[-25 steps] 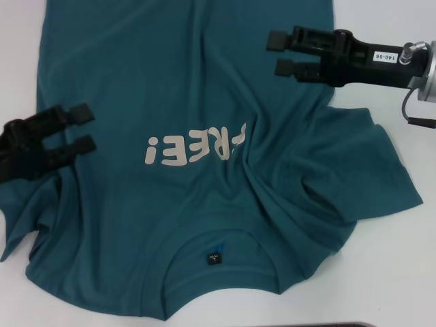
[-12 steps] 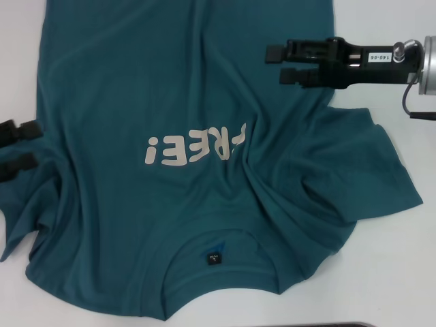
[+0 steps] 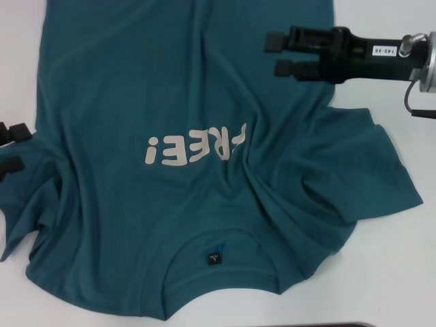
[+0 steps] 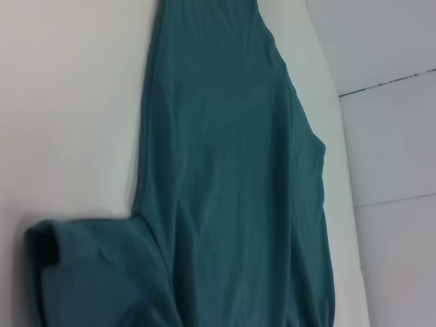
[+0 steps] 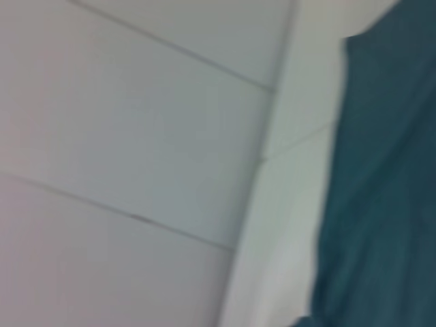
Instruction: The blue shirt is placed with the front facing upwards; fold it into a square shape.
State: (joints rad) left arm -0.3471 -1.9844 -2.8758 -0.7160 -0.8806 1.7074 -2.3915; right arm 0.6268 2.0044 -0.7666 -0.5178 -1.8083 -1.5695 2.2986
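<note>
The blue shirt (image 3: pixel 184 102) lies front up on the white table, collar and black neck label nearest me, pale letters across the chest. Its body is spread out but wrinkled, and both sleeves are rumpled. My right gripper (image 3: pixel 278 54) hovers open over the shirt's right side, above the right sleeve, with nothing between its fingers. My left gripper (image 3: pixel 12 146) shows only as two black fingertips at the left edge of the head view, open, by the shirt's left side. The shirt also fills the left wrist view (image 4: pixel 231 191) and one side of the right wrist view (image 5: pixel 381 191).
The white table (image 3: pixel 395 272) surrounds the shirt on the left and right. A dark strip shows at the table's near edge. The left wrist view shows the table's far edge and pale floor beyond.
My left gripper has pulled back to the left, over the shirt's left sleeve, until only its fingertips show. My right gripper has shifted slightly over the shirt's right side. The shirt has not moved.
</note>
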